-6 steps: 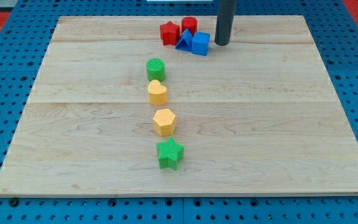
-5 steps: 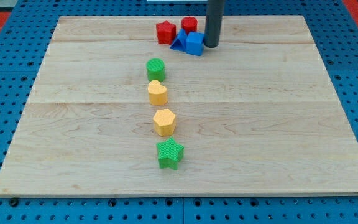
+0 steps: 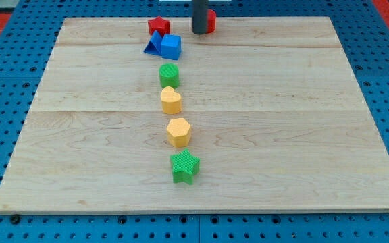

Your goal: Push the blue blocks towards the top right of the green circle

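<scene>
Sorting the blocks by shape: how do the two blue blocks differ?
The blue cube is square-sided, while the blue triangle comes to a point. The cube sits to the view's right, directly above the green circle; the triangle is on the view's left, beside the red block. Both are the same blue and touch each other.

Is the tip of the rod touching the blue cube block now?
No. My tip stands apart from the blue cube block, up and to the view's right of it, beside the red block.
</scene>
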You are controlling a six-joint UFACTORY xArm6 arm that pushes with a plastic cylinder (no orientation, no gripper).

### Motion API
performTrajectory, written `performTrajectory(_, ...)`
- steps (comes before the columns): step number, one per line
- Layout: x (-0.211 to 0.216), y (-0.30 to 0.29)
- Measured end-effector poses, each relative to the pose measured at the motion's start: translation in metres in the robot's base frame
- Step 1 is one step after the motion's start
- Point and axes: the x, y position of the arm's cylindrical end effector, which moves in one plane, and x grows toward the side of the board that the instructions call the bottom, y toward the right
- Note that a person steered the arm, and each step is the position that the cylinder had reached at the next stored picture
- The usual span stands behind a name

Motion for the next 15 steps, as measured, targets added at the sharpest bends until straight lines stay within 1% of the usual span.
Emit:
performTrajectory(1,0.001,-0.044)
performTrajectory(2,0.013,-0.070)
performTrajectory(3,0.023,-0.065)
performTrajectory(5,0.036,-0.024)
performTrajectory(7,0.044,-0.028)
performTrajectory(8,0.044,-0.015)
performTrajectory(10,0.055,-0.030)
performTrajectory(11,0.051,-0.030)
performTrajectory(12,0.023,-0.028)
performTrajectory(13,0.004,-0.030)
performTrajectory(14,0.002,-0.070)
performTrajectory(15,-0.023,-0.088)
